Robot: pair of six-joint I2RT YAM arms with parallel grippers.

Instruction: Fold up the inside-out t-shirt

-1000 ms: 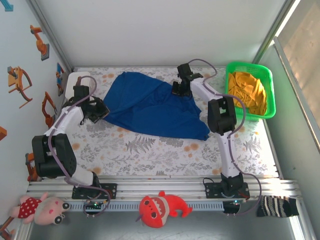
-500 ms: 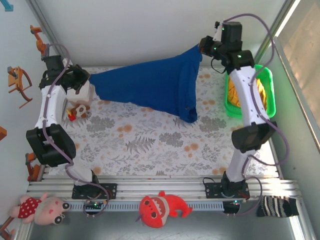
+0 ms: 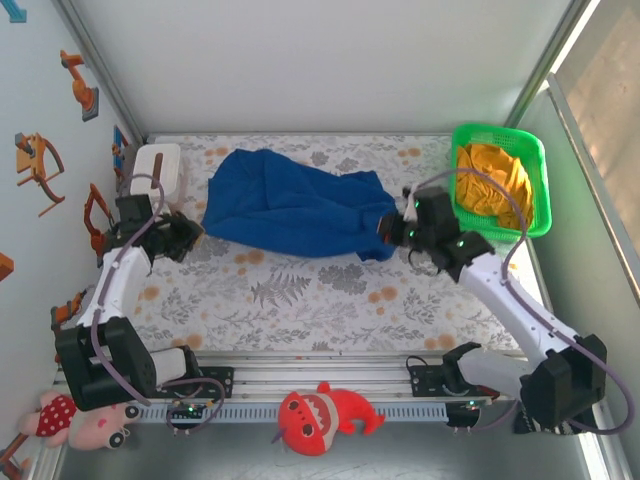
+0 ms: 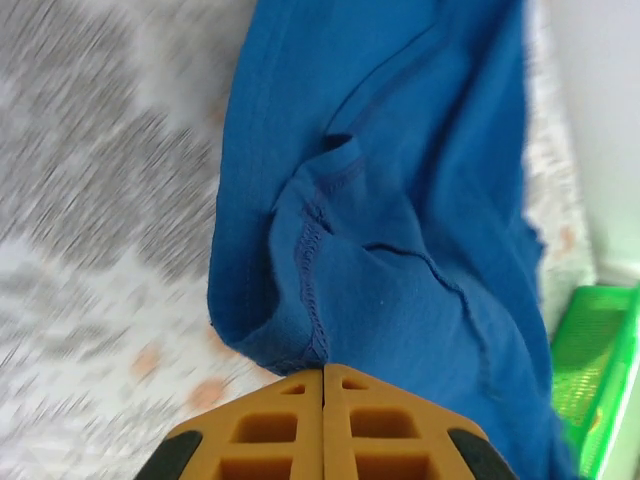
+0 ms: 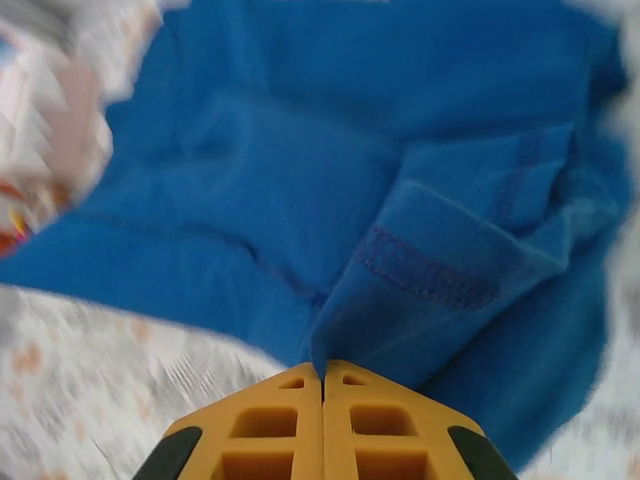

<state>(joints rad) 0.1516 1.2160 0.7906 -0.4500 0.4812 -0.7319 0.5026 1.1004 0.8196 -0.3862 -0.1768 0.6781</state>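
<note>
Holding orange garment (image 3: 492, 180), green basket (image 3: 497, 128) sits right of t-shirt (image 3: 285, 205).

A t-shirt (image 3: 290, 205) is showing royal blue with darker blue stitching, over a tablecloth (image 3: 300, 300) showing grey ferns and orange blossoms on white. Far right, a bright green basket (image 3: 497, 130) is framing orange-yellow cloth (image 3: 495, 180); nearest, a toy shark (image 3: 320, 410) is glowing red.

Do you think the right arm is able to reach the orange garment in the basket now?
Probably yes: the orange garment lies uncovered in the basket near the right gripper, though that gripper grips the t-shirt.
</note>
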